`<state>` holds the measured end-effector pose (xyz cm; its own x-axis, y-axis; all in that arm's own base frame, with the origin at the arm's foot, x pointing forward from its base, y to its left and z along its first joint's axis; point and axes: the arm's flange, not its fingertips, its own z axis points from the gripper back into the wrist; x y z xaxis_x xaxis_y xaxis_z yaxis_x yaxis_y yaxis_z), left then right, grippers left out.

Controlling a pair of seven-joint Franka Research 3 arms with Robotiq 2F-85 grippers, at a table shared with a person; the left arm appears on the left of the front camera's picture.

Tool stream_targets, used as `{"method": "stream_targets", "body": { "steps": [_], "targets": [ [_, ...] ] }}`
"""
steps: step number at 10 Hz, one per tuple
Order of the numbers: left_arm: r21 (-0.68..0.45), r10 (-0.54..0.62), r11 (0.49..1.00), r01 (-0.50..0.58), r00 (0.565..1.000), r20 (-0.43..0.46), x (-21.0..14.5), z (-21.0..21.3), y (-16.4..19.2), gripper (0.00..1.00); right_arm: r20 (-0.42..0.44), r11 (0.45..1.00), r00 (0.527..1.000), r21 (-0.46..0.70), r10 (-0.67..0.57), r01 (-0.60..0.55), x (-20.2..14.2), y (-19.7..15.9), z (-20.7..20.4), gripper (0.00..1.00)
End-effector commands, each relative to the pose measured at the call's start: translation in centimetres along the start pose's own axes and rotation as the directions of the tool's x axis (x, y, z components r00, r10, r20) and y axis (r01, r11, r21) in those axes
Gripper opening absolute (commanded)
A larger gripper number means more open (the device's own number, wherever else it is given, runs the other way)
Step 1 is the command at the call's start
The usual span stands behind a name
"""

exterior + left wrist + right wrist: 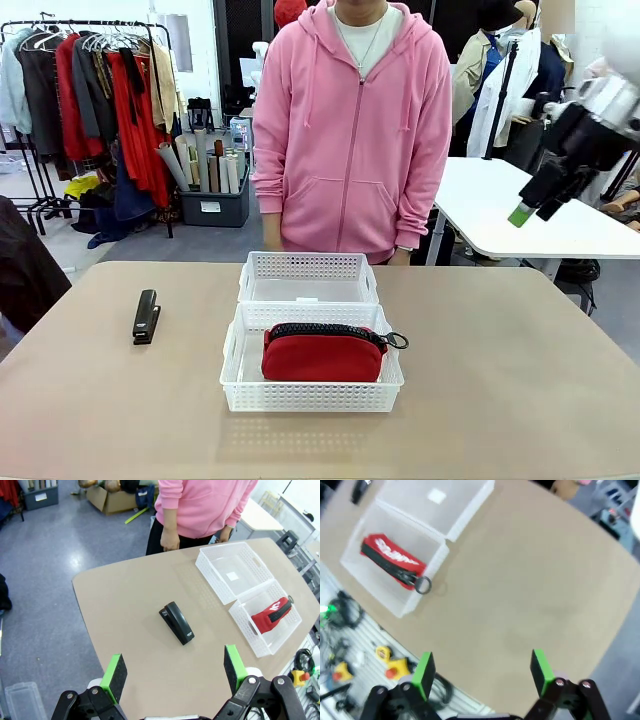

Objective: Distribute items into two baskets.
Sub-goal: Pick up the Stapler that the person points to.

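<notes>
While the pouch (322, 355) lies binned: one item, the stapler (146, 316), is judged not yet sorted.
Pouch spot: it is laid lengthwise in the near basket (312, 400), zipper up, with the ring pull (397, 341) hung over the rim at the 3 o'clock end.
Spare bin: the far basket (308, 266) is set touching the near one at its 12 o'clock. Nothing is seen inside but a small label on the floor, so it is judged to be kept for the stapler.
Stapler spot: it is laid flat on the table (500, 380), well apart from the baskets at their 9 o'clock, its length run from 12 to 6.
Left arm: the left gripper (173, 662) is held high off to the side of the stapler, tilted toward it, pads spread wide with nothing between. The stapler is framed between them, which is judged a line-up for a descent.
Right arm: the right gripper (530, 208) is raised at 2 o'clock of the baskets. In its wrist view the fingers are parted and empty, and it is still moving.
Person: stood at 12 o'clock behind the far basket, a hand (170, 541) hung near the table edge, nothing touched.
Hard to tell: the pouch's lower part is masked by lattice. Its print is blurred, as is the whole right wrist view. A dark shape at that view's 11 o'clock corner cannot be identified.
</notes>
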<state>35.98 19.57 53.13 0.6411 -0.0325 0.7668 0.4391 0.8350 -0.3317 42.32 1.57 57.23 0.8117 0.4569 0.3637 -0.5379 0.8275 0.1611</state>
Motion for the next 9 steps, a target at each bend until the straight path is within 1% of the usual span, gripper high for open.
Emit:
{"method": "stream_targets", "body": {
  "steps": [1, 2, 3, 6, 9],
  "targets": [
    [-0.015, -0.014, 1.0, 0.014, 1.0, 0.025, 0.0, -0.1, 0.2, 1.0, 0.172, 0.989, 0.976, 0.096, -0.13, 0.115, -3.0, -1.3, 0.4, 1.0],
    [-0.015, -0.014, 1.0, 0.014, 1.0, 0.025, 0.0, -0.1, 0.2, 1.0, 0.208, 0.979, 0.963, 0.14, -0.173, 0.146, -4.3, -2.1, 0.4, 1.0],
    [-0.015, -0.014, 1.0, 0.014, 1.0, 0.025, 0.0, -0.1, 0.2, 1.0, 0.236, 0.976, 0.95, 0.127, -0.204, 0.178, -5.6, -2.5, 0.7, 1.0],
    [-0.015, -0.014, 1.0, 0.014, 1.0, 0.025, 0.0, -0.1, 0.2, 1.0, 0.294, 0.937, 0.916, 0.3, -0.271, 0.181, -8.6, -4.7, 0.2, 1.0],
    [-0.015, -0.014, 1.0, 0.014, 1.0, 0.025, 0.0, -0.1, 0.2, 1.0, 0.29, 0.909, 0.902, 0.364, -0.319, 0.205, -10.0, -6.3, -0.8, 1.0]
  ]
}}
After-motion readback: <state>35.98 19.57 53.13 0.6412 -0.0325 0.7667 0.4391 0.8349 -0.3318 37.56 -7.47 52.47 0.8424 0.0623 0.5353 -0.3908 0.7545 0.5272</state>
